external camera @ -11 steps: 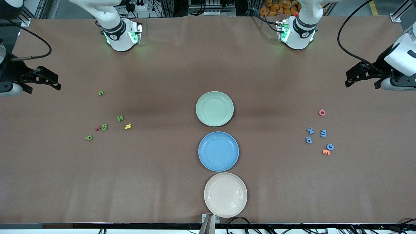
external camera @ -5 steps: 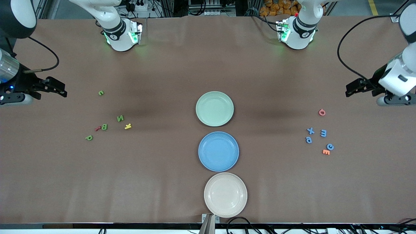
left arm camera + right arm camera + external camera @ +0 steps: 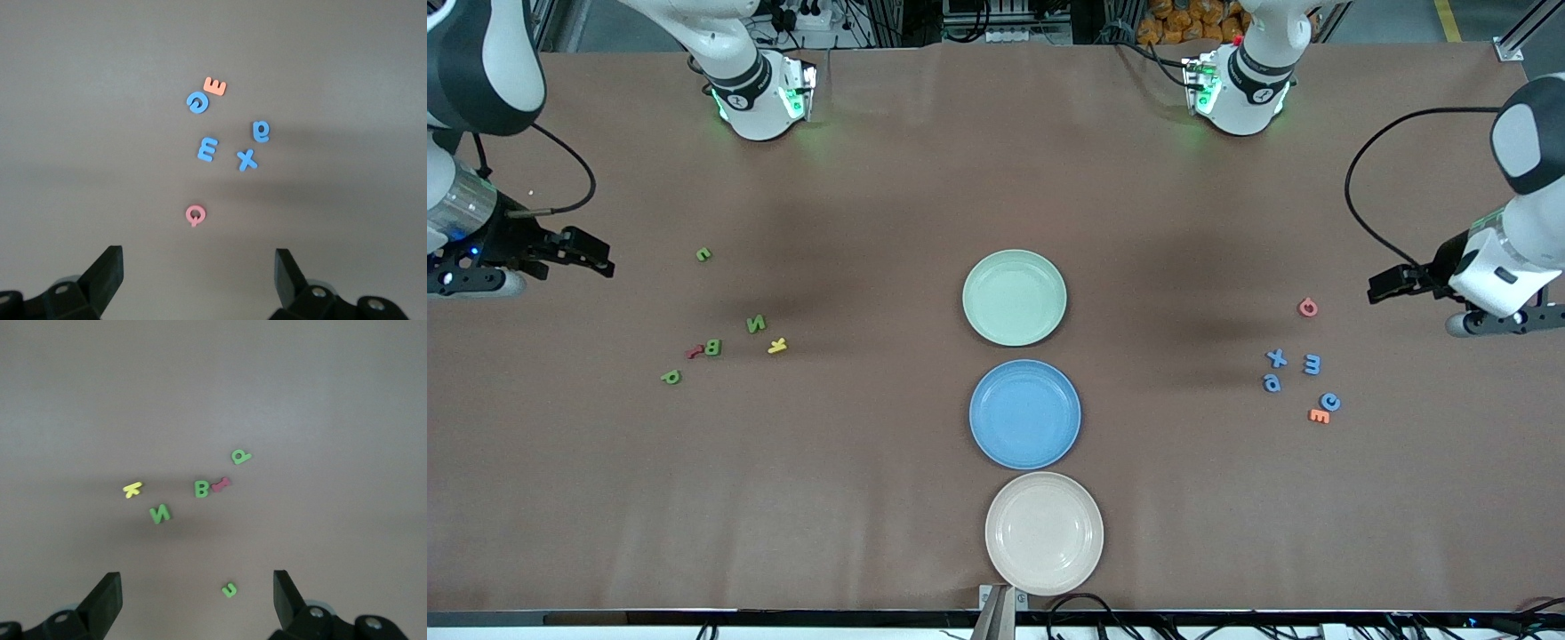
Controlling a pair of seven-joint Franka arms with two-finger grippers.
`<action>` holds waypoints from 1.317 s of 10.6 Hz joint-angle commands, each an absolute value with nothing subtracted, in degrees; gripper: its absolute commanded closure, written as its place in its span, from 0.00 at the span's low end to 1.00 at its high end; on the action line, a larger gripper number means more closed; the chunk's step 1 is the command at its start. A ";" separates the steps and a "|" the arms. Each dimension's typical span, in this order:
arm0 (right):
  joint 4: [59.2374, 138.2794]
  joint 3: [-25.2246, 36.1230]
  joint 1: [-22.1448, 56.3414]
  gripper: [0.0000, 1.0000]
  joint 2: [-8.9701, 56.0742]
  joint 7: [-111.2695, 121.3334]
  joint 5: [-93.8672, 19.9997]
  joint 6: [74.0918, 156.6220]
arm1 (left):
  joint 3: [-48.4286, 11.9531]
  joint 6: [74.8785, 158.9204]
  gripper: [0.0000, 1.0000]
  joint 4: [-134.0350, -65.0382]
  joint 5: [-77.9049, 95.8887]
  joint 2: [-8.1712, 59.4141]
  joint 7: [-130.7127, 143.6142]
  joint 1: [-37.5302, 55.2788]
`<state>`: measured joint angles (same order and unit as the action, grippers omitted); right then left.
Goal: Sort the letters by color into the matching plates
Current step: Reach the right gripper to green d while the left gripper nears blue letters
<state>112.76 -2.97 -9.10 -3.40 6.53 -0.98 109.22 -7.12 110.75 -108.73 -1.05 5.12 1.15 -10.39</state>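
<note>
— Letters? Four green letters (image 3: pixel 711 347) scattered on the table (image 3: pixel 871 498) toward the right arm's end; four blue letters (image 3: pixel 1298 378) clustered toward the left arm's end.

— Plates? Green plate (image 3: pixel 1015 297) mid-table, blue plate (image 3: pixel 1024 414) just nearer the camera, beige plate (image 3: pixel 1044 533) nearest. All bare.

— Grippers? Left gripper (image 3: pixel 199 277) over the table near a pink letter (image 3: pixel 1307 308), fingers wide apart, holding nothing. Right gripper (image 3: pixel 197 597) near the green group, likewise spread and empty.

Smooth plastic plates (image 3: pixel 1015 297) on a matt brown table (image 3: pixel 871 498)
</note>
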 commanded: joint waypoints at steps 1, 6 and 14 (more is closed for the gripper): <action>120.05 -3.43 -12.30 0.00 -4.22 7.12 0.00 118.01 | -7.47 115.83 0.00 -108.63 -3.51 10.18 1.32 -10.46; 121.02 -2.99 -12.65 0.00 1.13 6.94 0.88 125.93 | -7.38 120.14 0.00 -107.41 -4.66 17.74 8.50 -10.28; 122.43 -0.97 -12.92 0.05 16.07 6.24 0.62 145.97 | -7.56 132.34 0.00 -107.40 -7.37 27.05 25.66 -5.19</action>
